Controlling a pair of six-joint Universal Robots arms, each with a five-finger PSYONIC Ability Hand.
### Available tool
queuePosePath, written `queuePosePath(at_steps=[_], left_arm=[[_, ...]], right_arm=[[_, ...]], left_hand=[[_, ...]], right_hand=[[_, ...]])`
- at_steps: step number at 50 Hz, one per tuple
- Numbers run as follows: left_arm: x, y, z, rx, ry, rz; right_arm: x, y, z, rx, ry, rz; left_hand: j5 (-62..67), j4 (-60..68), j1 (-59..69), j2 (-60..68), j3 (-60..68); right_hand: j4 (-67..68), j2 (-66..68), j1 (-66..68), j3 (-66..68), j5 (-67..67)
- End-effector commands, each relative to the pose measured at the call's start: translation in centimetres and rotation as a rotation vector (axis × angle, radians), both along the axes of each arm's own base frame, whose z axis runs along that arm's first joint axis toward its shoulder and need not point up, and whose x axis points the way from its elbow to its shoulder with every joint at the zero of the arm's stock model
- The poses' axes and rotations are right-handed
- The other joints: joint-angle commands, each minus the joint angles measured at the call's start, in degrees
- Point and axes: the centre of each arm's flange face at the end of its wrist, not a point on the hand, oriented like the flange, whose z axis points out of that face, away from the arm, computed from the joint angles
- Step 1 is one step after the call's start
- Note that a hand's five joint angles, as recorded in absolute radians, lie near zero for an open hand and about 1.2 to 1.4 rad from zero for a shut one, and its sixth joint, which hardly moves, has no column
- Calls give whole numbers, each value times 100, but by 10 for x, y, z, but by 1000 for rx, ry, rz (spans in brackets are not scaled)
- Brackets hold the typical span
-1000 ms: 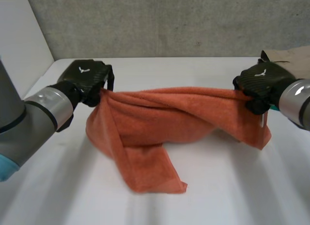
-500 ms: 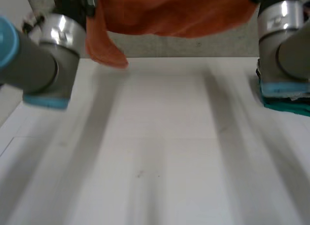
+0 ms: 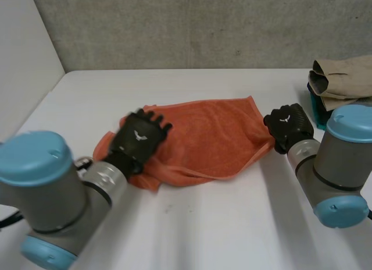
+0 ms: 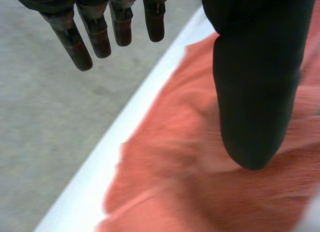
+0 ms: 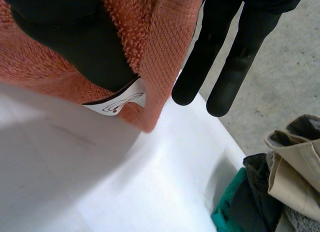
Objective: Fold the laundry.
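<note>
An orange towel (image 3: 209, 136) lies spread and rumpled on the white table (image 3: 232, 229). My left hand (image 3: 138, 139) rests over the towel's left end, its fingers (image 4: 95, 32) straight and its thumb clear of the cloth (image 4: 200, 192), holding nothing. My right hand (image 3: 288, 125) is at the towel's right corner. In the right wrist view its thumb (image 5: 85, 47) pinches that corner (image 5: 165, 52) against the fingers, beside a white label (image 5: 117, 103). The towel's left edge is bunched under the left hand.
A pile of clothes (image 3: 343, 81), beige on top of teal and dark pieces (image 5: 280, 182), sits at the table's right edge just behind my right arm. A grey wall stands behind the table's far edge.
The towel, held up high between both hands half a second ago, now lies on the table. My left hand has opened and let go; the right still pinches its corner.
</note>
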Motion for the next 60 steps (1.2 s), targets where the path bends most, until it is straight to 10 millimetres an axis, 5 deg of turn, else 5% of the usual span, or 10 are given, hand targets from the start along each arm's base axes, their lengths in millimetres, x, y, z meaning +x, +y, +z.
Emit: queuePosePath(at_steps=[1, 6, 16, 29, 42, 46, 48, 53, 60], left_arm=[[41, -32, 41, -71, 86, 154], [70, -51, 35, 73, 206, 197], [90, -74, 5, 287, 254, 67], [77, -121, -23, 313, 242, 71], [47, -125, -54, 381, 127, 111], [46, -124, -58, 402, 83, 110], [46, -125, -57, 394, 66, 117], [50, -128, -45, 336, 41, 209], [68, -124, 34, 116, 98, 339]], right_arm=[[-11, 4, 3, 12, -4, -28], [-14, 3, 2, 18, -5, -37], [-14, 5, 1, 32, 0, -36], [-15, 9, -4, 51, 11, -34], [-16, 10, -5, 58, 14, -34], [-16, 8, -4, 53, 14, -35], [-16, 7, -2, 48, 12, -38], [-16, 3, 3, 32, 16, -37], [-29, 1, 64, -11, 5, -72]], left_hand=[[-156, -88, -88, -106, -145], [697, 765, 765, 747, 708], [2165, 2233, 2233, 2215, 2176], [2098, 2166, 2166, 2148, 2109], [2535, 2603, 2603, 2585, 2546], [4364, 4431, 4431, 4413, 4375], [6464, 6532, 6532, 6514, 6475], [6722, 6790, 6790, 6771, 6733], [6722, 6790, 6790, 6771, 6733]], right_hand=[[1138, 1251, 1730, 1190, 1109], [1138, 1251, 1730, 1190, 1109], [1138, 1251, 1730, 1190, 1109], [1138, 1251, 1730, 1190, 1109], [1138, 1251, 1730, 1190, 1109], [1138, 1251, 1730, 1190, 1109], [1138, 1251, 1730, 1190, 1109], [1138, 1251, 1730, 1190, 1109], [1138, 1251, 1730, 1190, 1109]])
